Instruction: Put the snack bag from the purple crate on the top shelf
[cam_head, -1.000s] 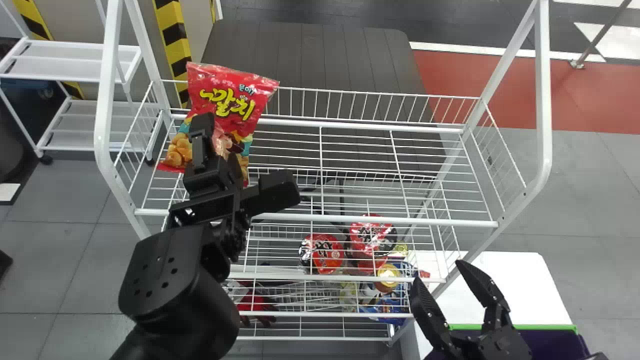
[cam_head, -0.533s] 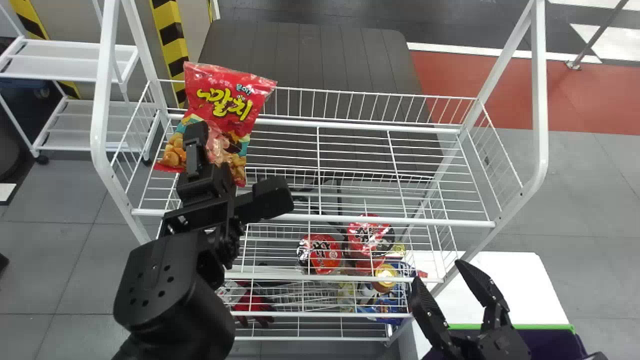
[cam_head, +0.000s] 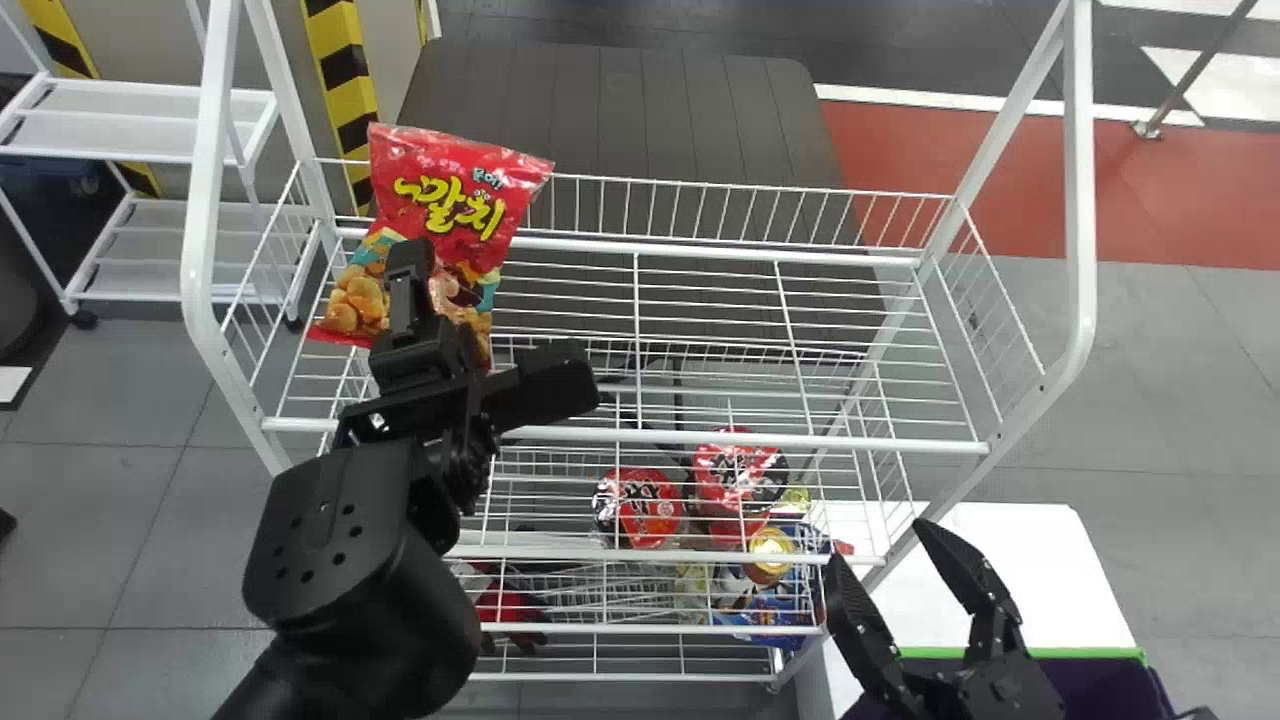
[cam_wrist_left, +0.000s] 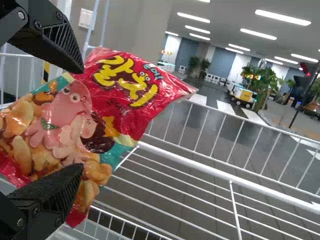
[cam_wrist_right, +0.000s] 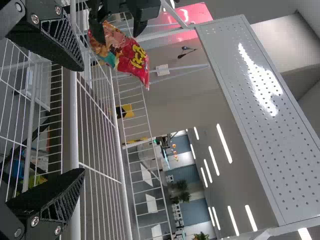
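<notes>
Snack bag (cam_head: 455, 185) at L end of top shelf (cam_head: 740, 438), L gripper (cam_head: 488, 315) open by it.
Bag (red, w/ cartoon octopus) tilts slightly; R gripper (cam_head: 875, 542) also open, nr purple crate (cam_head: 1095, 690).

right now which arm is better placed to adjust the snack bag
Left, probably: the left pincer is open at the snack bag, over the top shelf; the right pincer is farther off, by the purple crate.

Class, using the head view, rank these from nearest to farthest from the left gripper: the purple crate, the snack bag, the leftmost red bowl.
1. Snack bag: right at the left gripper, toward the top shelf's left end.
2. Leftmost red bowl: lower down, right of the gripper.
3. Purple crate: far right, at the bottom edge.
</notes>
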